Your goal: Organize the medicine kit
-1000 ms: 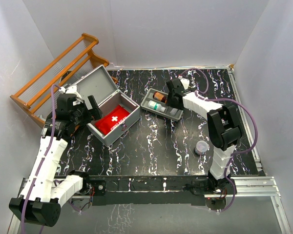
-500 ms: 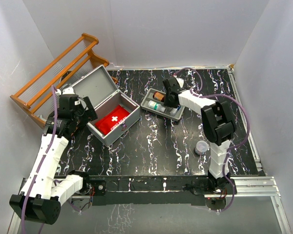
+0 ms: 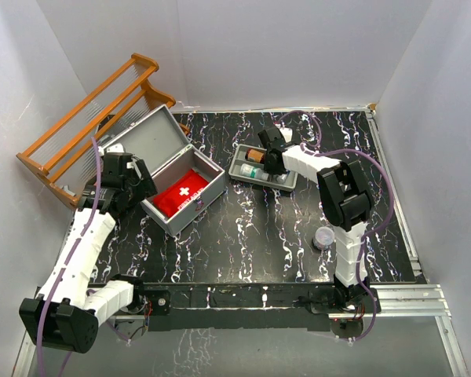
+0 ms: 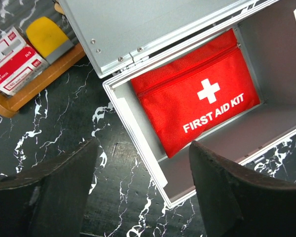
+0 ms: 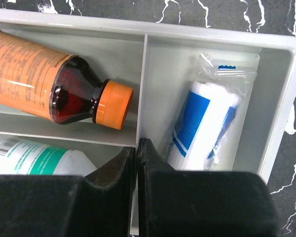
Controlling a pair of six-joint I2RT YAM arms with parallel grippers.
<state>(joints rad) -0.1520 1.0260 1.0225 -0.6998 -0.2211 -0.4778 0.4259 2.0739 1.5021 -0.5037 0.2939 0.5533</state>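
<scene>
Medicine kit (image 3: 149, 140) sat left of centre on the table, lid open, red pouch (image 4: 197, 98) lying inside. Left gripper (image 4: 144, 155) hung at the kit's left edge, fingers spread wide, holding nothing. Right gripper (image 5: 137, 148) was over the grey tray (image 5: 281, 98) just right of the kit, fingers pressed together at its divider, beside amber bottle (image 5: 64, 94) and wrapped bandage roll (image 5: 202, 123).

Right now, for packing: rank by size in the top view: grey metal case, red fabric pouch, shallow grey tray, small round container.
Grey metal case
Shallow grey tray
Red fabric pouch
Small round container
</scene>
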